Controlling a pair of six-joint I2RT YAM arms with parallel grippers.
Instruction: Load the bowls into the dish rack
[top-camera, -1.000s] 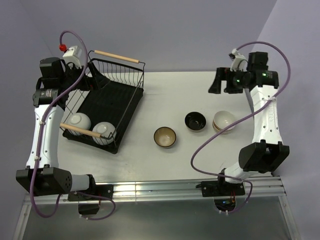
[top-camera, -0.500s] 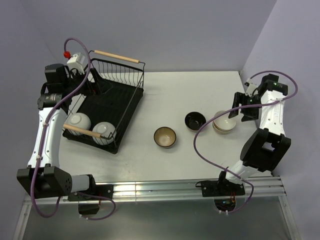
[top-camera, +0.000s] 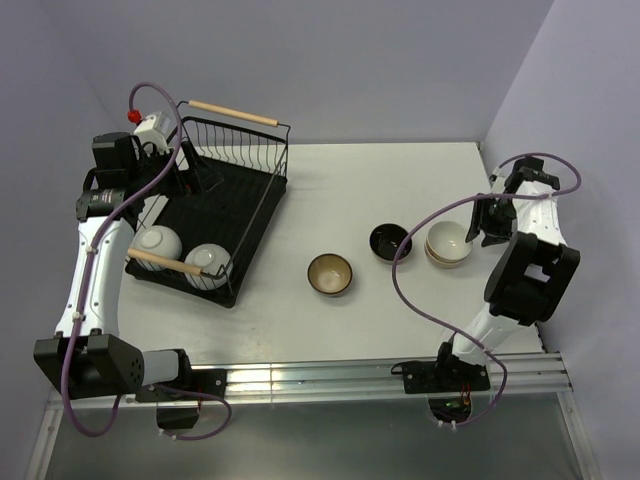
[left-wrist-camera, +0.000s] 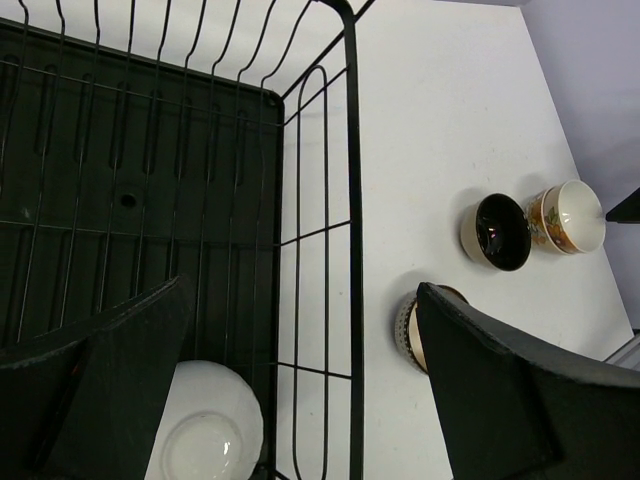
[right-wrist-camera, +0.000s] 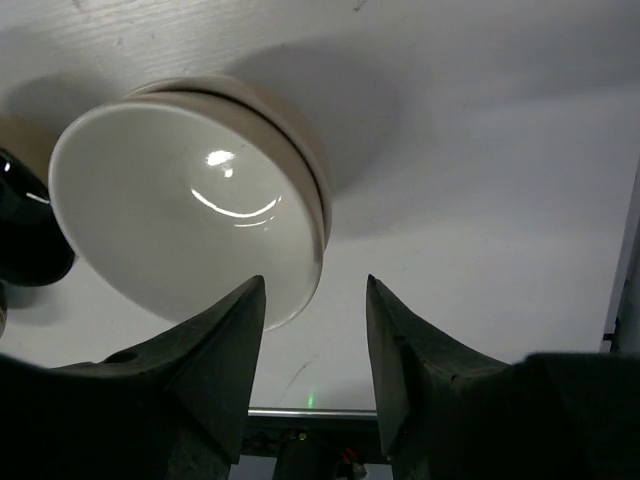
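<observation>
The dish rack (top-camera: 225, 195), a black wire basket, stands at the left with two white bowls (top-camera: 160, 242) (top-camera: 208, 262) upside down in its near end. My left gripper (top-camera: 195, 178) hangs open over the rack's far end; its view looks down past the rack wall (left-wrist-camera: 350, 200) at one white bowl (left-wrist-camera: 205, 430). On the table lie a brown bowl (top-camera: 329, 274), a black bowl (top-camera: 390, 242) and two stacked cream bowls (top-camera: 448, 243). My right gripper (right-wrist-camera: 315, 300) is half closed at the stack's (right-wrist-camera: 190, 215) right rim, with the rim just inside its left finger (right-wrist-camera: 215, 340).
Wooden rod handles (top-camera: 232, 112) run along the rack's far and near ends. The black bowl (right-wrist-camera: 25, 240) sits close to the left of the cream stack. The table's right edge and the purple wall lie just beyond my right arm (top-camera: 530, 265).
My right arm has swung from the far side down to the cream stack's right rim, and its jaws have narrowed. The left gripper has shifted slightly over the rack.
</observation>
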